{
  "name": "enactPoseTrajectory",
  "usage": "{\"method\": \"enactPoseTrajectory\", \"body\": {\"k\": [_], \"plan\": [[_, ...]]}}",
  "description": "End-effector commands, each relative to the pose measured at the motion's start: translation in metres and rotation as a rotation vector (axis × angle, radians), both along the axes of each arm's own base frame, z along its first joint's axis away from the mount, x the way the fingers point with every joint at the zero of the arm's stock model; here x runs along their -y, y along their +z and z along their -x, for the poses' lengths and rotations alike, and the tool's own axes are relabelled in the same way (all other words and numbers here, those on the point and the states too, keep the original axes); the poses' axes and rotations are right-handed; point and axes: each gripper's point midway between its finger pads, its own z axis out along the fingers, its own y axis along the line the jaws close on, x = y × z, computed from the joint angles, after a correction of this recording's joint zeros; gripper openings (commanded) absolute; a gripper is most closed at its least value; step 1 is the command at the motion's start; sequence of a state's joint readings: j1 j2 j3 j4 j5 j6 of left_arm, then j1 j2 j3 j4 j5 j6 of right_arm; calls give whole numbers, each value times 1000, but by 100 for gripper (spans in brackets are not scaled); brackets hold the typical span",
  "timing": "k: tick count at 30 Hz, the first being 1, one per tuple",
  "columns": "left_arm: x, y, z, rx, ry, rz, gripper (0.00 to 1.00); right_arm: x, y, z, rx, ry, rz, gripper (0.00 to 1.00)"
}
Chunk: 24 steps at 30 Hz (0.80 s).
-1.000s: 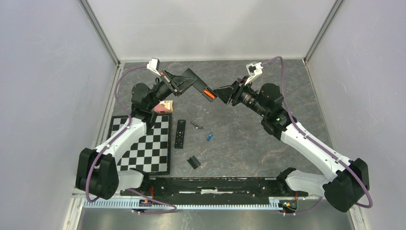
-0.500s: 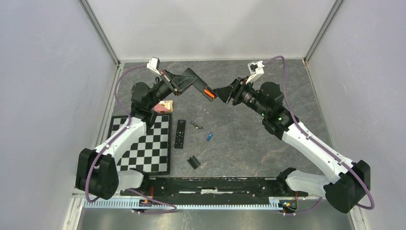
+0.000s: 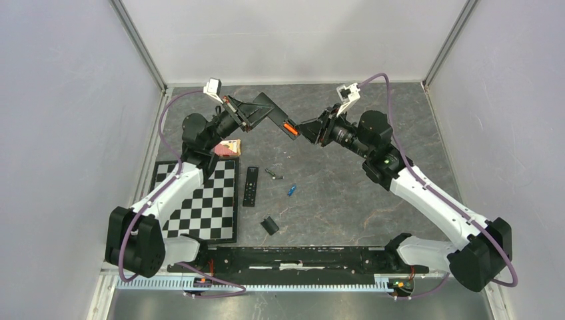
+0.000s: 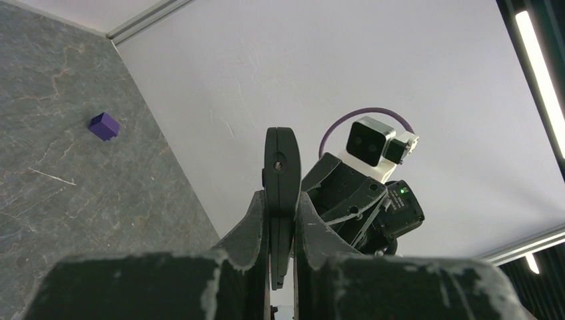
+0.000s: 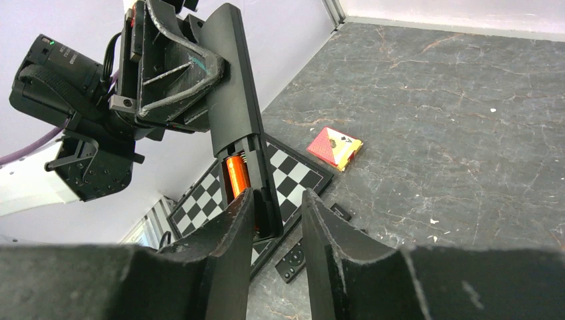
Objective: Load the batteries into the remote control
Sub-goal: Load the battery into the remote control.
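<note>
Facing the open battery bay end-on, the right gripper (image 5: 274,200) is narrowly parted and empty, its jaws flanking the near end of the remote control (image 5: 233,87); contact cannot be confirmed. The remote's long axis runs away from this gripper to the left gripper (image 4: 280,203), which is clamped on it. The orange battery (image 5: 236,175) sits in the bay. The blue battery (image 3: 291,191) lies on the table (image 3: 333,193) below, likely nearer the right arm.

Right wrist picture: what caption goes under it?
Left end effector holds the remote up, orange battery in its bay, right end effector open beside it.
</note>
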State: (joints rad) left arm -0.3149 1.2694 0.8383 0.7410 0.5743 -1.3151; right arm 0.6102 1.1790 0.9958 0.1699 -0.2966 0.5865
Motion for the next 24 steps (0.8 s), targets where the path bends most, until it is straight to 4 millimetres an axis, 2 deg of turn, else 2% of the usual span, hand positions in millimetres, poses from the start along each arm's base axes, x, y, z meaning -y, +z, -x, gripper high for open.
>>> {"method": "enactPoseTrajectory", "body": {"k": [1,7,15,24], "plan": [[-5,43,8,100,13,70,2,-6,7,2,57,47,22,35],[-10,46,7,101,46,84,2,-10,-7,5,26,60,36,30],[-17,44,5,99,93,114,2,-33,-36,25,11,153,102,25],[-20,33,3,79,126,91,2,-42,-46,34,53,154,180,25]]}}
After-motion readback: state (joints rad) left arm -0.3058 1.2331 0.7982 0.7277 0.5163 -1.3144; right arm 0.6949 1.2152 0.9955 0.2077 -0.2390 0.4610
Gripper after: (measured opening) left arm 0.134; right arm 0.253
